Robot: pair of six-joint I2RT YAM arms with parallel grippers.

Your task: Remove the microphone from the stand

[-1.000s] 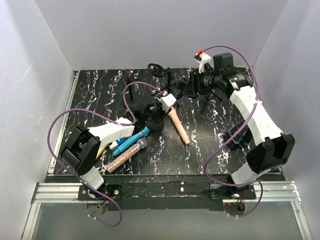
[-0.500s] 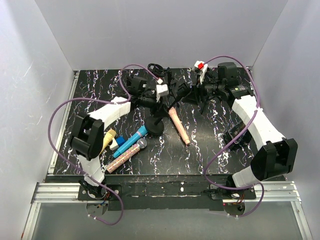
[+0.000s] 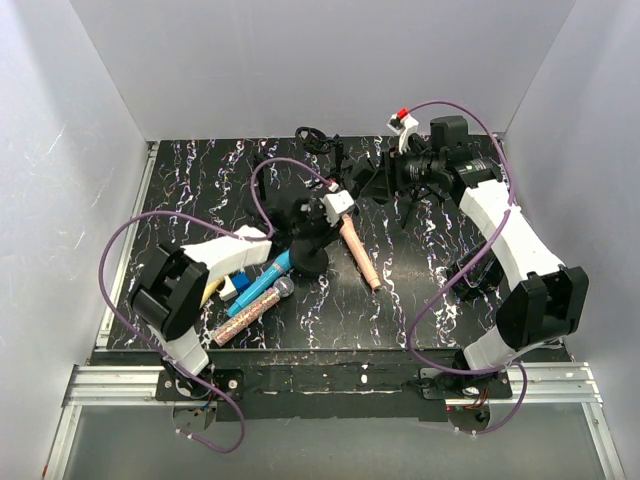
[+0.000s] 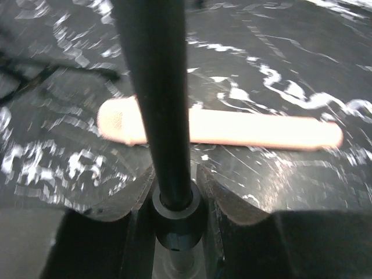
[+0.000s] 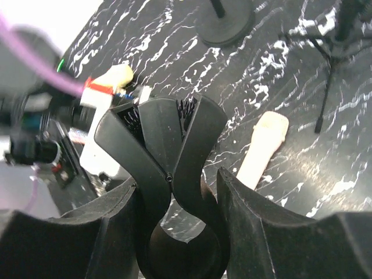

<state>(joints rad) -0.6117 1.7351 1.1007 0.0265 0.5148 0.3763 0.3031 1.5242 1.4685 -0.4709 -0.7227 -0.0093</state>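
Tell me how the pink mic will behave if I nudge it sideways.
The pink mic lies flat on the table and looks round, so it will probably roll. It looks rigid and smooth, so it may slip in a loose pinch.

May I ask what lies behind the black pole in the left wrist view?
A pink microphone lies flat on the marbled table; the pole covers part of it near its head.

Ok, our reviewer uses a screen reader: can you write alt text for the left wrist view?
A black stand pole runs up the frame's middle, gripped by the left gripper. Behind it a pink microphone lies flat on the black marbled table.
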